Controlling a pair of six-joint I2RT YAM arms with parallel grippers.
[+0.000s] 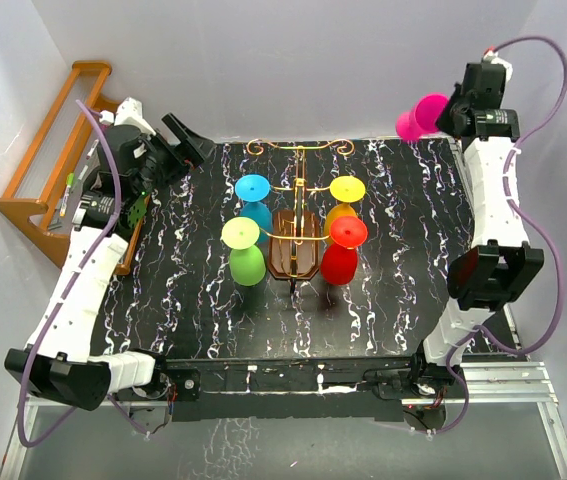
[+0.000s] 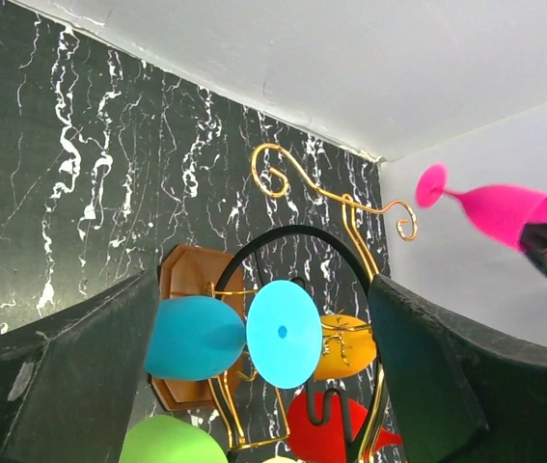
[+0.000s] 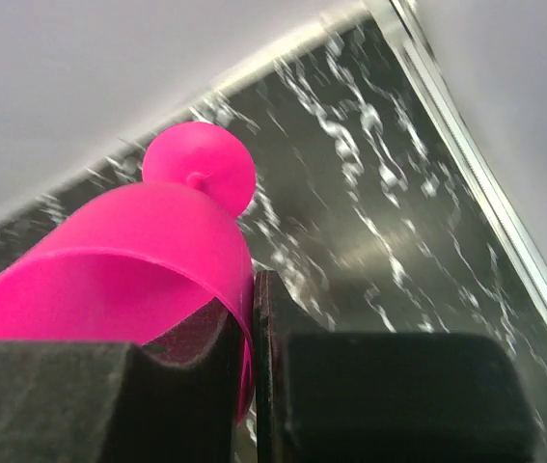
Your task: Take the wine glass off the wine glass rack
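Observation:
The wine glass rack (image 1: 297, 258), a dark brown base with gold wire post and scroll arms (image 2: 284, 179), stands mid-table. Hanging on it upside down are a blue wine glass (image 1: 254, 203) (image 2: 196, 338), a green one (image 1: 245, 252), an orange one (image 1: 344, 202) and a red one (image 1: 342, 252). My right gripper (image 1: 444, 113) (image 3: 252, 367) is raised at the far right corner, shut on the rim wall of a pink wine glass (image 1: 419, 116) (image 3: 128, 260) held sideways. My left gripper (image 1: 195, 148) (image 2: 263, 386) hangs open at the far left, pointing toward the rack with nothing between its fingers.
An orange-brown slatted wooden shelf (image 1: 49, 170) leans at the table's left side, behind my left arm. White walls close the back and both sides. The black marbled tabletop (image 1: 403, 260) ends in a metal frame on the right and at the front.

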